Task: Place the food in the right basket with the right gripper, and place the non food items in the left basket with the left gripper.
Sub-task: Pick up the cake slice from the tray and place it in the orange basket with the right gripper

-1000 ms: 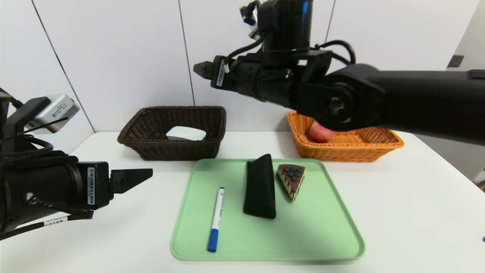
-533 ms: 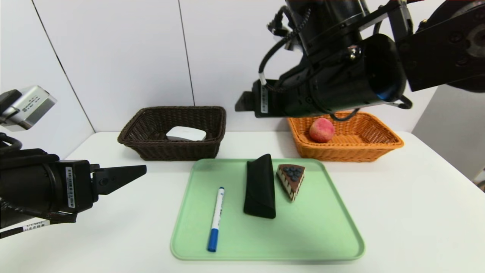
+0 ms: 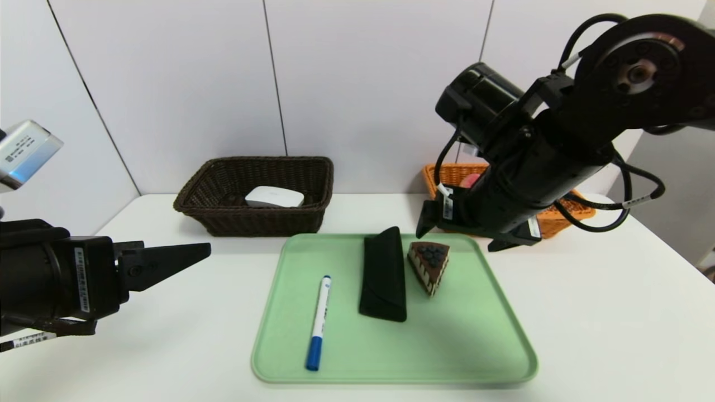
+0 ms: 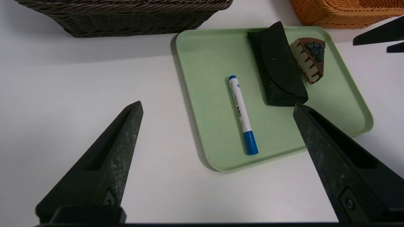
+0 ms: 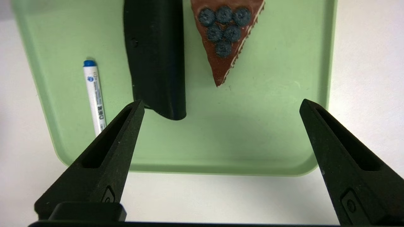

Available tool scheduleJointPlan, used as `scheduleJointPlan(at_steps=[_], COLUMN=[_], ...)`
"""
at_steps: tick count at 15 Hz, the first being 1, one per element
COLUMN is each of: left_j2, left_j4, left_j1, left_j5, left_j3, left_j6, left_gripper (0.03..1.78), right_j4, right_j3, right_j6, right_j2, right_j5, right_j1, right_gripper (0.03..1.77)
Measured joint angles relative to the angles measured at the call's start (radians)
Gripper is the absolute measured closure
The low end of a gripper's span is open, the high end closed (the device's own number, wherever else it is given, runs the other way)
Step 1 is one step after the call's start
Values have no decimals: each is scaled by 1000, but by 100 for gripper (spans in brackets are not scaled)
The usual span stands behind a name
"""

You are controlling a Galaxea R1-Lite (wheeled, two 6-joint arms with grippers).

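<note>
A chocolate cake slice (image 3: 429,265) with blueberries lies on the green tray (image 3: 469,346) beside a long black pouch (image 3: 384,273) and a white pen with a blue cap (image 3: 318,324). My right gripper (image 3: 461,237) hangs open just behind the cake, above the tray's back edge; in the right wrist view the gripper (image 5: 221,104) holds nothing and the cake (image 5: 224,34) lies ahead of it. The peach (image 3: 471,180) peeks from the orange basket (image 3: 564,215), mostly hidden by my right arm. A white case (image 3: 274,196) rests in the dark brown basket (image 3: 257,223). My left gripper (image 3: 190,259) is open and holds nothing, left of the tray.
In the left wrist view, the left gripper (image 4: 217,105) looks over the tray's near left corner (image 4: 221,164) at the pen (image 4: 241,113) and the pouch (image 4: 277,66). White table (image 3: 603,312) surrounds the tray. A white wall stands behind both baskets.
My right arm swung down and to the right from high up near the dark basket's right end to the tray's back edge near the cake, its gripper open. The left gripper drew back slightly to the left.
</note>
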State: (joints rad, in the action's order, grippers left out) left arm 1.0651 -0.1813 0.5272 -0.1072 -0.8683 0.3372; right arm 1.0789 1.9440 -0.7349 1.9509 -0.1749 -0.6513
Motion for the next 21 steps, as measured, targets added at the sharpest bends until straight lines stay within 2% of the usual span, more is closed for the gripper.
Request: scheduleJointPlan(at_steps=[2,3,12,14,17,21], left_j2=[-6,-10,-28,-29,-29,-29], left_j4=[-2,-3,-3,-3,-3,-3], left_j1=[0,1,0,0,0,1], left_j5=[19,33,38,37,38,37], left_j3=[0,0,24,24,27,31], left_j6=[0,1,2,1,1,0], left_gripper=[12,12,12,12,12,12], right_j4=[1,0,-6,-9,-10,-40], right_j3=[0,0,1,4,6,6], right_j6=[-22,-26,-24,-22,-20,-14], right_j2=[36,52,168,177,184,208], right_j5=[51,59,67,93,104,93], right_j1=[36,46,99,98,93,94], right_gripper=[11,11,10,10,10,10])
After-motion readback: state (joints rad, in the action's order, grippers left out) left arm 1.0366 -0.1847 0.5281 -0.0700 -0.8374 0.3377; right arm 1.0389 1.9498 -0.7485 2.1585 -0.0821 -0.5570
